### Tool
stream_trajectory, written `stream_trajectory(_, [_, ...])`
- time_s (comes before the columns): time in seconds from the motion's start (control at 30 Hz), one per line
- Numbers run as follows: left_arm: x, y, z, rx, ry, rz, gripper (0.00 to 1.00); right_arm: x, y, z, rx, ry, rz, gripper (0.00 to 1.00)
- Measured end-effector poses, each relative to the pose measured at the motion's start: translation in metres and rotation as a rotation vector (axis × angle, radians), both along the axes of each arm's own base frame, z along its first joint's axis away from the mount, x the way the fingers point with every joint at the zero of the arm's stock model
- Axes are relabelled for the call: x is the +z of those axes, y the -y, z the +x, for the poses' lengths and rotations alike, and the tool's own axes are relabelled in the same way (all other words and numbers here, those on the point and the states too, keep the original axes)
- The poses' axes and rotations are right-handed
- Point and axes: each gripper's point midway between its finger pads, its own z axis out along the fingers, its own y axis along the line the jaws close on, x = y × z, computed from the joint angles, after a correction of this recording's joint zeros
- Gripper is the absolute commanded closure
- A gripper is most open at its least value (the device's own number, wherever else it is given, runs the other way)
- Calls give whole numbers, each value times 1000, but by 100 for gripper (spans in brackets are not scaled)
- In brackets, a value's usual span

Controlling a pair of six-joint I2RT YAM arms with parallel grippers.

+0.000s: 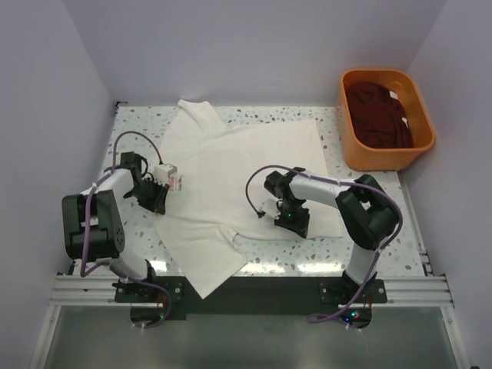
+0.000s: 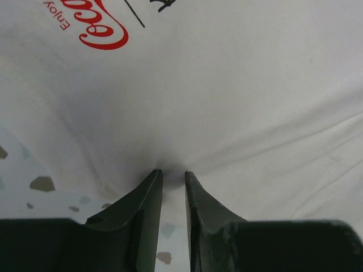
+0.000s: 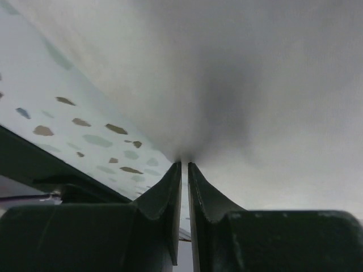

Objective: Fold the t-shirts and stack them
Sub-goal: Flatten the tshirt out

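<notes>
From the top camera I see the white shirt lying spread on the table. It covers most of the middle. One sleeve points to the far left corner and one long part hangs over the near edge between the two arm bases. The cloth is mostly flat, with some soft wrinkles.

The left gripper is at the left edge of the white shirt. In the left wrist view its two fingers stand almost together, with only a thin slit between them. The cloth is drawn into a small dark pucker exactly at the tips, so I read it as pinching the shirt edge. Creases run out from that point. The red print is on the cloth at the top left, and a strip of speckled table shows at the lower left of this view.

The right gripper is low on the near part of the same shirt, right of the middle. Its fingers are pressed nearly closed and the white cloth gathers to a point between the tips, so it is also pinching the shirt. The table lies to the left of the cloth in this view.

The maroon shirt lies crumpled inside the orange tub. The tub stands at the far right corner of the table, well apart from both grippers and just beside the right edge of the white shirt.
</notes>
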Motion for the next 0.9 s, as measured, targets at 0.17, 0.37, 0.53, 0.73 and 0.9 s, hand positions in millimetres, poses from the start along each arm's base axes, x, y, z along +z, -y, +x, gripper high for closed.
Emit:
stream_trajectory(0.17, [8, -25, -8, 42, -40, 35, 66, 24, -19, 12, -50, -15, 80, 84])
stream_trajectory(0.37, [47, -22, 40, 28, 105, 4, 63, 38, 2, 96, -225, 133, 132, 85])
stream_trajectory(0.53, [42, -12, 55, 34, 115, -26, 63, 6, 26, 118, -265, 126, 36, 86])
stream_trajectory(0.73, [5, -14, 40, 78, 18, -14, 69, -1, 27, 121, -244, 115, -13, 86])
stream_trajectory(0.9, [1, -18, 31, 93, 42, 18, 72, -2, 32, 110, -231, 114, -21, 87])
